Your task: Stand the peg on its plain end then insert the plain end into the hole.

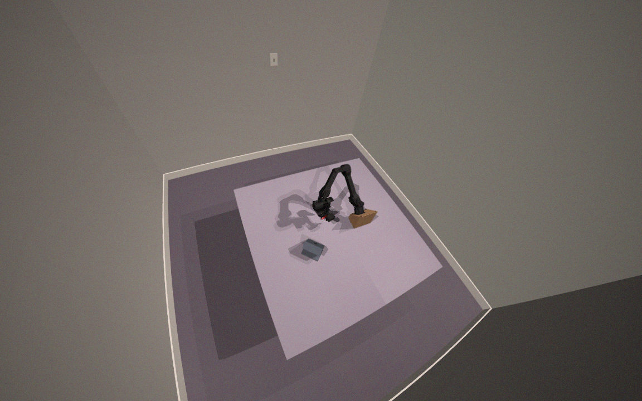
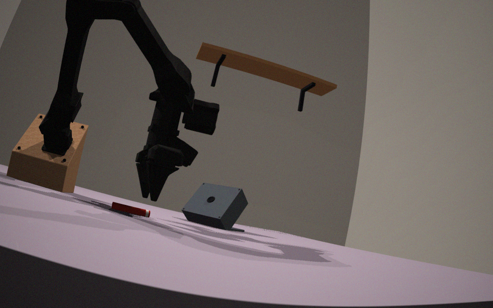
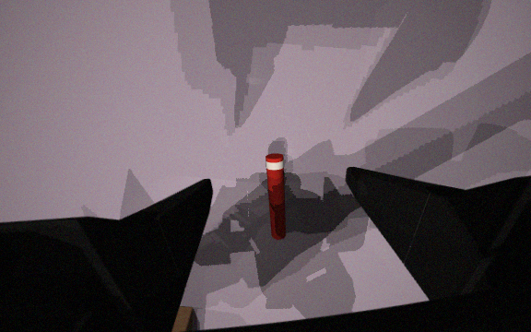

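Observation:
A red peg (image 2: 129, 208) (image 3: 276, 198) with a white band near one end lies flat on the table. In the wrist view its banded end points away from me. My gripper (image 2: 151, 197) (image 3: 279, 179) (image 1: 324, 216) is open and empty. It hangs a short way above the peg, with one finger on each side of it in the wrist view. The grey sloped panel (image 2: 217, 205) (image 1: 311, 248) stands on the table beyond the peg, with one dark hole (image 2: 210, 199) in its face.
The arm's wooden base block (image 2: 47, 157) (image 1: 363, 217) stands on the table behind the peg. A wooden shelf (image 2: 265, 69) hangs on the back wall. The table (image 2: 240, 264) ends at a dark front edge in the exterior view.

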Action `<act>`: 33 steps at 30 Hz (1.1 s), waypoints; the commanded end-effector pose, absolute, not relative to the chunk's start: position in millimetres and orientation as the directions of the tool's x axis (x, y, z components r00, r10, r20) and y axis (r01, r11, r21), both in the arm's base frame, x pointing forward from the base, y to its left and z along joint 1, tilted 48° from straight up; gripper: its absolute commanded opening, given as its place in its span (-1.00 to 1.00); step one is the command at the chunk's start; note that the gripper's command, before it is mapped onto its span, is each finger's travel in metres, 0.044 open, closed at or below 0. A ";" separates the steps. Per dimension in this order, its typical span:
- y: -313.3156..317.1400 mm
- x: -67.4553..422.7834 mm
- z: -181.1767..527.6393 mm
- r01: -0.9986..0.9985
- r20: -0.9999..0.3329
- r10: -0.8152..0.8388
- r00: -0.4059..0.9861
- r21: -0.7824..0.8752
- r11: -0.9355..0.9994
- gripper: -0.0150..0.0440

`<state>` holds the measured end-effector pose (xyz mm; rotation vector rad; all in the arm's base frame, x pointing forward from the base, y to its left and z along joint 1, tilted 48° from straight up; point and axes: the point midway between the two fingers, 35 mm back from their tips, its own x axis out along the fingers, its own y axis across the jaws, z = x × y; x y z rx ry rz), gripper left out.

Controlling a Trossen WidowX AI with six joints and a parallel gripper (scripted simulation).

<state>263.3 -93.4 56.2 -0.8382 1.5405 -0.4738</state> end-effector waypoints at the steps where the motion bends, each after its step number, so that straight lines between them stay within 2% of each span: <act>1: -100.4 260.8 48.8 -0.245 -0.669 -0.743 0.011 -0.722 0.647 1.00; 16: -117.2 258.5 36.2 -0.245 -0.664 -0.747 0.010 -0.726 0.642 1.00; 28: -117.2 258.5 36.2 -0.245 -0.664 -0.747 0.010 -0.726 0.642 -0.07; 29: -117.2 258.5 36.2 -0.245 -0.664 -0.747 0.010 -0.726 0.642 -0.12; 33: -117.2 258.5 36.2 -0.245 -0.664 -0.747 0.010 -0.726 0.642 -0.12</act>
